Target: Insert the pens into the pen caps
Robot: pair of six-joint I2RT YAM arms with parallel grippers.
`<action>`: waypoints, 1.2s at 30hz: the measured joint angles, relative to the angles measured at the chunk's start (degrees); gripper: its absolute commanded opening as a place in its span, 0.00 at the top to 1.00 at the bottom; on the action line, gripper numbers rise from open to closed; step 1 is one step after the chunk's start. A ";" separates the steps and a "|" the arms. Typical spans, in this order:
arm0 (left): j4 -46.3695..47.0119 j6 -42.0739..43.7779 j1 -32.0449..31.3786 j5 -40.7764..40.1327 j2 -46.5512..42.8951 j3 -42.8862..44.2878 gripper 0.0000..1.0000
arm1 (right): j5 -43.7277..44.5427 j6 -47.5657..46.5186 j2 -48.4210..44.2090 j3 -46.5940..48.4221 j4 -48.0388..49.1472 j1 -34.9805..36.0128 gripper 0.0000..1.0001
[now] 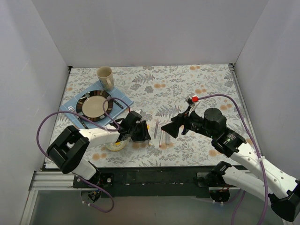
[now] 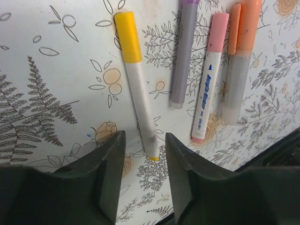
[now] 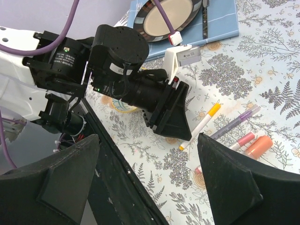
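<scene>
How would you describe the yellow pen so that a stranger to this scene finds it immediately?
On the floral table, four pens lie side by side just ahead of the left gripper. The yellow pen is the end one, beside the purple pen. Only it has a yellow cap; the pink pen and orange pen lie farther along.

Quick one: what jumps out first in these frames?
Four capped plastic marker pens lie side by side on the floral tablecloth toward the near edge: yellow pen, purple pen, pink pen, orange pen. The left arm's black fingers straddle the yellow pen's tail, slightly apart. The right arm's black fingers gape wide just right of the row.
</scene>
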 measured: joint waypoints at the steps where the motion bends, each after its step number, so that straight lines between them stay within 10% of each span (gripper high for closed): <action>1: -0.59 -0.04 0.00 -0.35 0.07 0.50 0.51 | 0.02 0.00 -0.04 0.00 -0.20 0.00 0.07; 6: -6.29 1.53 0.00 -2.75 -1.57 4.20 0.34 | 0.07 0.04 -0.87 -0.04 -1.75 0.00 0.02; 10: -10.01 5.18 0.00 -5.51 -6.95 9.64 0.02 | 0.79 0.13 -1.79 -0.22 -2.82 0.00 0.02; 23: -2.84 17.09 0.00 -5.25 -39.67 10.84 0.02 | 17.22 2.19 -6.67 1.57 -13.64 -0.02 0.02; 36: -1.46 17.09 0.00 -4.33 -46.99 2.05 0.02 | 21.07 2.43 -8.13 1.57 -13.55 -0.02 0.02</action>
